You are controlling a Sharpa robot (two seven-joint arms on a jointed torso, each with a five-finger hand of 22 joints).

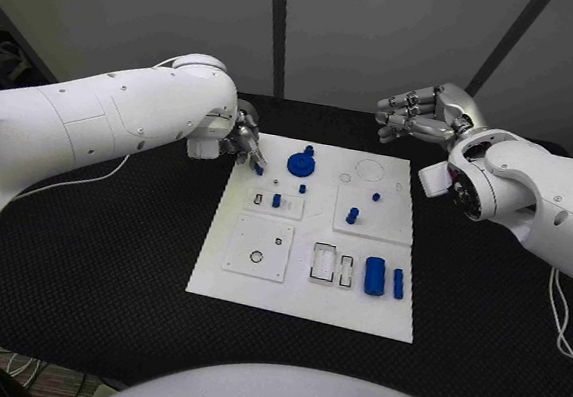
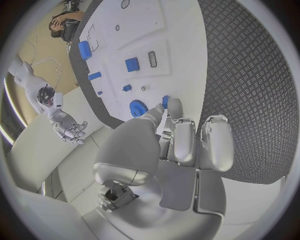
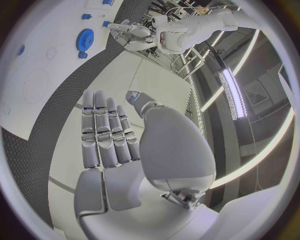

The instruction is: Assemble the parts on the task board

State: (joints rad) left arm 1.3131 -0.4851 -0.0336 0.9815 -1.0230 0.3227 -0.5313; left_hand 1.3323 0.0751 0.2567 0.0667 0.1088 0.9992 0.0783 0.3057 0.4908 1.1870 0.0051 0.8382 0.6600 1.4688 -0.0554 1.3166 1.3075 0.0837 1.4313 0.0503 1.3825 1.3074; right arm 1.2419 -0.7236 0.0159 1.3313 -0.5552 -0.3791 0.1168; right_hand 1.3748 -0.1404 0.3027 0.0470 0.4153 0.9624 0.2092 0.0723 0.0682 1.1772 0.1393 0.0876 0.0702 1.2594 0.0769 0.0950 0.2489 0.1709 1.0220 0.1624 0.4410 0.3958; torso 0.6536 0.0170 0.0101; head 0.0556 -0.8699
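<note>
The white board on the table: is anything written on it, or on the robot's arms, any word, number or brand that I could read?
No readable text.
Task board: black outlines and small marks by the slots, no letters or numbers to make out.
Blue parts, such as the gear: plain.
Left hand and right hand, with their white arms: no label or brand to be read.
</note>
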